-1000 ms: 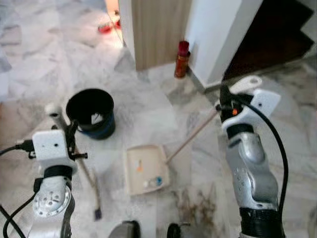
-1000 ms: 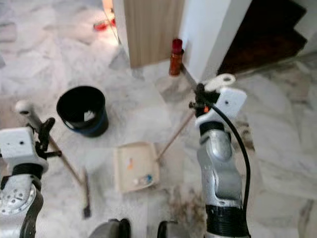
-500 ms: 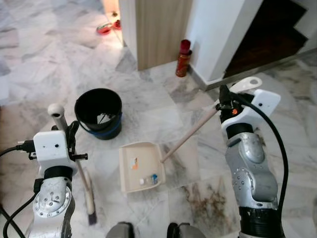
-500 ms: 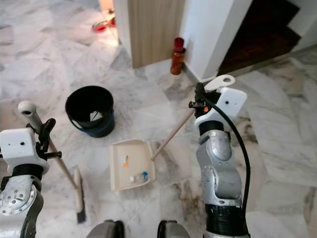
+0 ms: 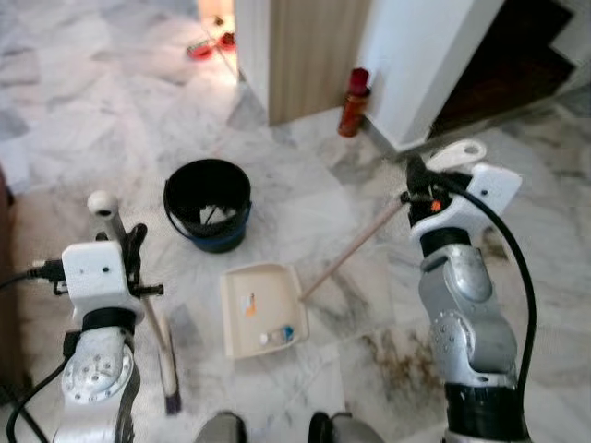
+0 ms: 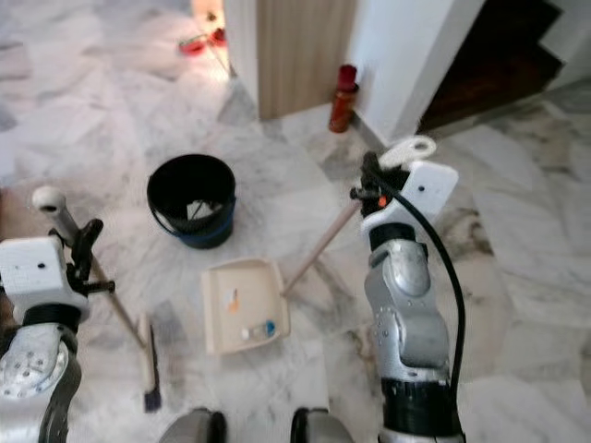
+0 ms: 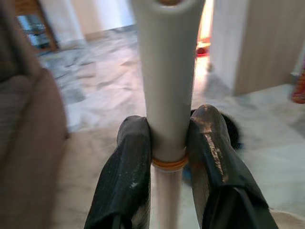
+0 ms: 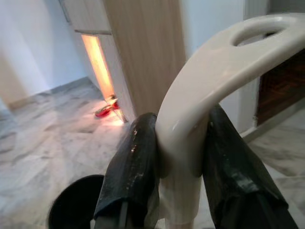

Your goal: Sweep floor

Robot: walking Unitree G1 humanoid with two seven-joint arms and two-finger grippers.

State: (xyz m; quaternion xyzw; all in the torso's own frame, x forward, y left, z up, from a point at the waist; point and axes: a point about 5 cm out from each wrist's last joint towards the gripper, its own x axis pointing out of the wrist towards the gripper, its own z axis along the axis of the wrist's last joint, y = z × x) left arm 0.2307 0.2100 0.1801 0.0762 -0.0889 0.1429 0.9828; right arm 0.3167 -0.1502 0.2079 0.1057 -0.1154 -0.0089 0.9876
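My left gripper (image 7: 167,143) is shut on the white broom handle (image 7: 164,71); the broom's head (image 5: 170,374) rests on the marble floor by my left foot. My right gripper (image 8: 178,143) is shut on the cream looped handle (image 8: 209,71) of the dustpan. Its long pole (image 5: 355,254) slants down to the cream dustpan (image 5: 261,309), which lies flat on the floor before me with a few small scraps in it. A black bucket (image 5: 209,203) with some litter inside stands just beyond the pan, to its left.
A wooden door panel (image 5: 314,51) and a white wall corner (image 5: 420,55) rise ahead, with a red bottle (image 5: 353,90) at their foot. A dark stairway (image 5: 517,65) opens at the far right. Red items (image 5: 205,48) lie by the lit doorway.
The camera has shifted, so the bucket and walls sit slightly further right in view. Both grippers keep their hold; the dustpan and broom stay about where they were.
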